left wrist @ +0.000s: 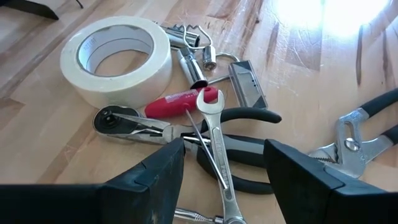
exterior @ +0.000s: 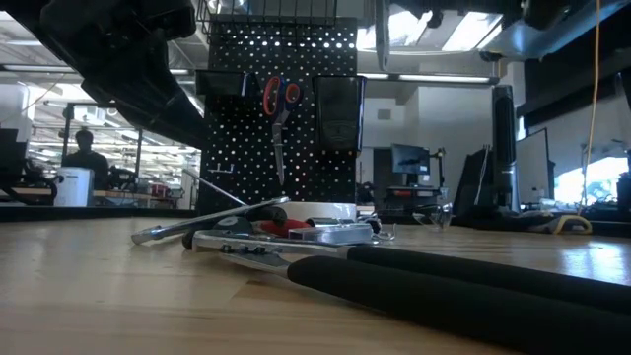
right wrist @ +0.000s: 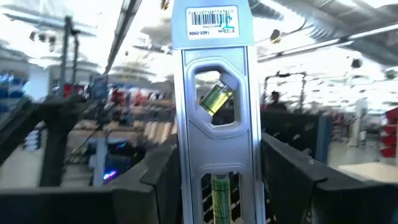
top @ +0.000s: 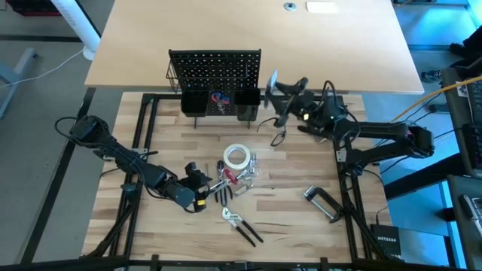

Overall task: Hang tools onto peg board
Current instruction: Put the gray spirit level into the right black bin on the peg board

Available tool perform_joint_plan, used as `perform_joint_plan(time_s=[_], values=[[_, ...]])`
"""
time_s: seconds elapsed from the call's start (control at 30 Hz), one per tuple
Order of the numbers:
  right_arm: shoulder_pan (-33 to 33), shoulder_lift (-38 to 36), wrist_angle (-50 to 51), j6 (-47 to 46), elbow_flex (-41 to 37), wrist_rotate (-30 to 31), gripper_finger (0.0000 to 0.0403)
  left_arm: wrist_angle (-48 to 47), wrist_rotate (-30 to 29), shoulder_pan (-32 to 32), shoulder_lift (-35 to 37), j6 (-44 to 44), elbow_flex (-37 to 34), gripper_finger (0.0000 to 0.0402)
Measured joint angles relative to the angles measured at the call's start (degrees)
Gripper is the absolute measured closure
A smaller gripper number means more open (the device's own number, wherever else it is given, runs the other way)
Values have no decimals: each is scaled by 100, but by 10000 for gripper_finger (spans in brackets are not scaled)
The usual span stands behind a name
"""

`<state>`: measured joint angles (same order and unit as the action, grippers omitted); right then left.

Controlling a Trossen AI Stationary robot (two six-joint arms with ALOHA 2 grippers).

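The black peg board point(top: 215, 71) stands at the table's far side, and the red-handled scissors point(exterior: 281, 99) hang on it between two black cups. My right gripper point(top: 290, 96) is just right of the board and is shut on the silver spirit level point(right wrist: 214, 112). My left gripper point(left wrist: 224, 158) is open low over a pile of tools. Its fingers stand on either side of a silver wrench point(left wrist: 217, 146) and black-handled pliers point(left wrist: 249, 143) without touching them. The white tape roll point(left wrist: 118, 59) lies flat beyond the pile. My right gripper pinches the spirit level between its two fingers point(right wrist: 155, 177), which sit on the level's two narrow edges near its middle. The level stands across the fingers, its barcode end pointing up. It is lifted clear of the table.
A red-handled screwdriver point(left wrist: 177, 102), a ratchet point(left wrist: 121, 118) and small metal bits point(left wrist: 193, 43) lie in the pile. Groove-joint pliers point(top: 241, 226) lie near the front edge. A black and silver C-clamp point(top: 324, 202) lies at the right. Bare wood lies between the pile and the board.
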<state>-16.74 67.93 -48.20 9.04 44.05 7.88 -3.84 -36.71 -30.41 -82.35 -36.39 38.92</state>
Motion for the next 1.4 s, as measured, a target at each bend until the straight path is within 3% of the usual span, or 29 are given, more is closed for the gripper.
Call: perform_joint_plan(time_s=[0.2,0.57,1.07,1.4], values=[[-348,475,-583,-288,251,-9,218,7,2,0,0,-114,0,192],[-597,1440,-623,-470,778,-302,218,-1,-4,-63,0,-222,0,192],[-775,1523,326,-563,731,-812,219,-13,-78,-201,0,-267,0,192],[-887,1523,29,-623,233,-761,219,1,-231,-294,0,-373,0,192]])
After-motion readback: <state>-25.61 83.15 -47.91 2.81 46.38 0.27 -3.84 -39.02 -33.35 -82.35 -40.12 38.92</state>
